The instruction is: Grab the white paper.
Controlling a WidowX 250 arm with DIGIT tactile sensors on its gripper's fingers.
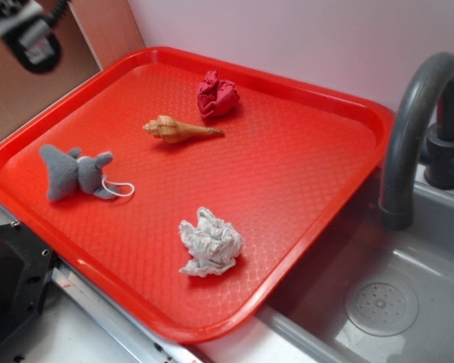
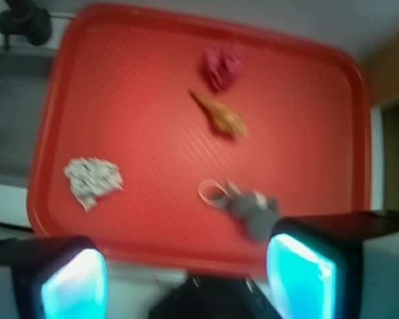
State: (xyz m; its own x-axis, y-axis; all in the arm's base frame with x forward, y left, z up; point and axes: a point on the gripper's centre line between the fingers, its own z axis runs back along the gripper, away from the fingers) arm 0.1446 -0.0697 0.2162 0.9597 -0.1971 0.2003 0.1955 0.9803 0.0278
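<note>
Red tray [image 1: 310, 151]: lying beside sink [image 1: 408, 302].
Paper [image 1: 210, 242]: sitting near tray's front edge, untouched.
Gripper [image 2: 186, 279]: hovering high, fingers [image 2: 299, 276] spreading wide, holding nothing.

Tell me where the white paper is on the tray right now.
In the exterior view the white paper lies near the tray's front edge, the corner by the sink, apart from the grey plush toy and seashell; the gripper is open.
</note>
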